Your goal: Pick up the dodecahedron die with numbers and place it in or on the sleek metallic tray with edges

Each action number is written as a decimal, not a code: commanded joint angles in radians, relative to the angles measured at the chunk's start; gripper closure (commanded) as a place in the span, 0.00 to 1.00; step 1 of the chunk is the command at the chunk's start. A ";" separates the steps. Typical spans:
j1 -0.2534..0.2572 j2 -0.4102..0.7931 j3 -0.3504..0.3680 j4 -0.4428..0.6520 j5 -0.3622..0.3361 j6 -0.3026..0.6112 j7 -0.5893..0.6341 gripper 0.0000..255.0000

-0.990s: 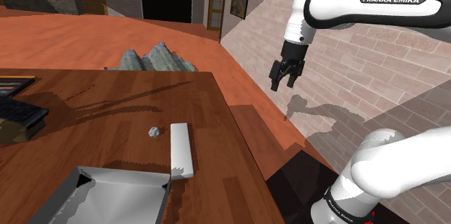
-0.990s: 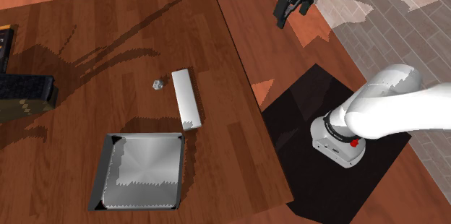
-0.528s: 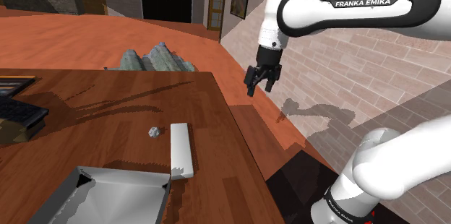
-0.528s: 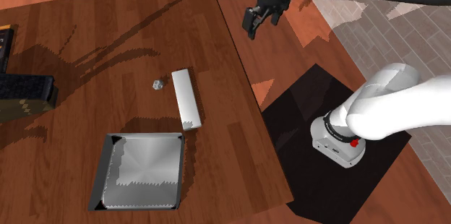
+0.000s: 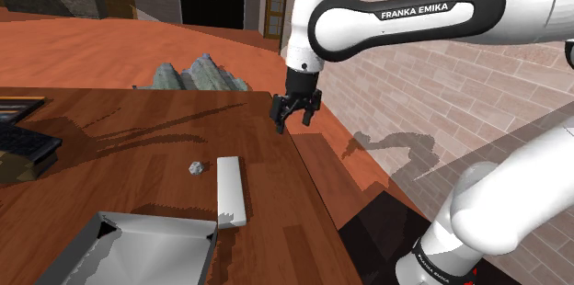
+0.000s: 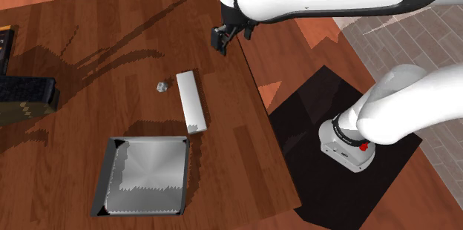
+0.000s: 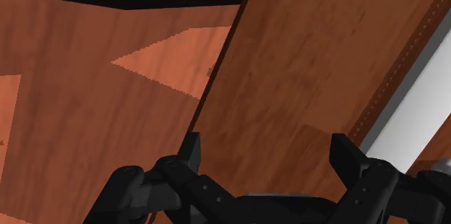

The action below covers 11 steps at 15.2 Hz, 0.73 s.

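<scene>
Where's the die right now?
In the shoulder view, the small grey die sits on the wooden table left of centre, just left of the white bar at its far end and beyond the open tray.

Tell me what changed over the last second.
The gripper swung toward the shoulder view's left, from over the floor to above the edge of the table, jaws open and empty throughout. The die, the white block and the tray stayed put.
</scene>
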 commanded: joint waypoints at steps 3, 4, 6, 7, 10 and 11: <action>0.016 0.135 0.066 0.100 -0.031 0.039 0.083 0.00; 0.021 0.168 0.081 0.125 -0.042 0.047 0.105 0.00; 0.033 0.237 0.109 0.181 -0.070 0.060 0.148 0.00; 0.039 0.273 0.122 0.210 -0.086 0.064 0.171 0.00; 0.066 0.384 0.155 0.306 -0.141 0.070 0.239 0.00; 0.077 0.422 0.163 0.341 -0.162 0.069 0.261 0.00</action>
